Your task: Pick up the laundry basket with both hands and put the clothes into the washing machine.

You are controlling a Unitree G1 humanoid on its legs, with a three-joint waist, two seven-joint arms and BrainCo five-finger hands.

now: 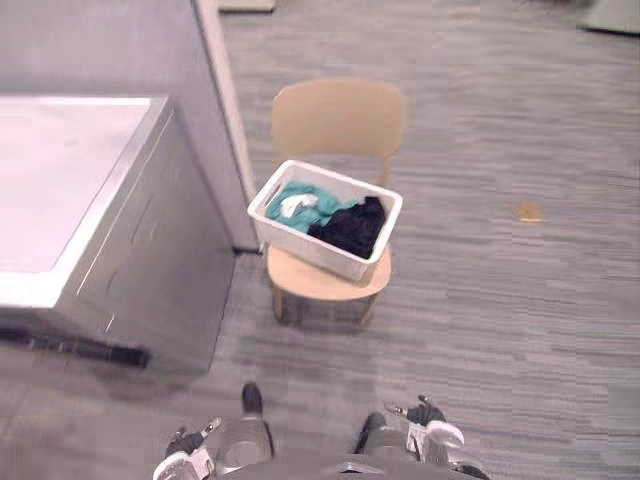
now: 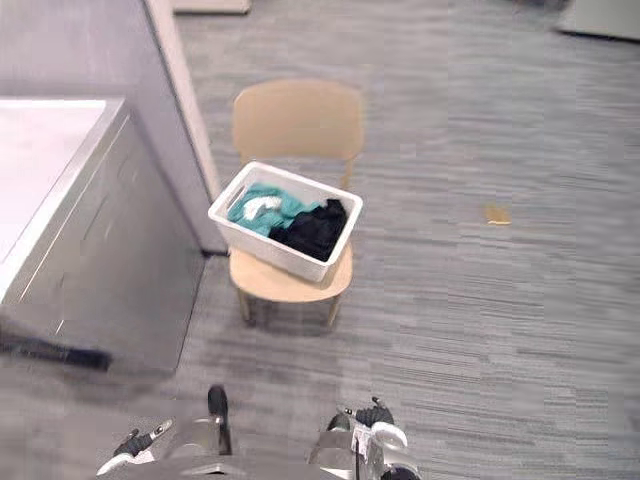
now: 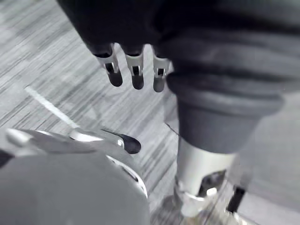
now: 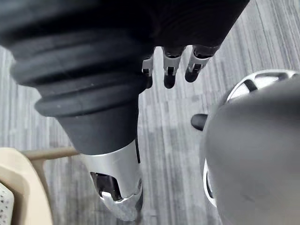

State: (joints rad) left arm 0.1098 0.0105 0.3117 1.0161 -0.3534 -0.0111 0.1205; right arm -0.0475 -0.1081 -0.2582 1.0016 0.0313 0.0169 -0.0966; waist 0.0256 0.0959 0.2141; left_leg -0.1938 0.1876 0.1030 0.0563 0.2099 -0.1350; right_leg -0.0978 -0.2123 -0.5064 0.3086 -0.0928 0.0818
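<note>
Holding the clothes: a white laundry basket (image 1: 300,243) sits on the seat of a tan wooden chair (image 1: 338,118), near the middle of your head views. It is turned at an angle to the seat, and neither hand touches it.
Basket contents: a teal garment (image 1: 325,205) fills the 10 o'clock end, with a small white piece (image 1: 290,206) lying on top of it. A black garment (image 1: 352,228) is bunched at the 4 o'clock end.
Chair: its backrest rises at 12 o'clock behind the basket, and its legs stand on grey striped carpet (image 1: 500,320).
Washing machine: the grey, pale-topped washing machine (image 1: 60,190) stands at 9 o'clock from the chair, just beside it. A dark bar (image 1: 75,347) runs low across its near face. It may be a handle, but you cannot tell from this angle.
Left hand: your left hand (image 3: 137,70) hangs low at 7 o'clock, well apart from the basket. Its fingers are straight, the thumb is spread away from them, and it holds nothing.
Right hand: your right hand (image 4: 169,70) hangs low at 5 o'clock, also well apart from the basket. Its fingers are relaxed and straight above bare carpet, with nothing between them.
Floor mark: a small tan spot (image 1: 528,211) lies at 3 o'clock from the chair.
</note>
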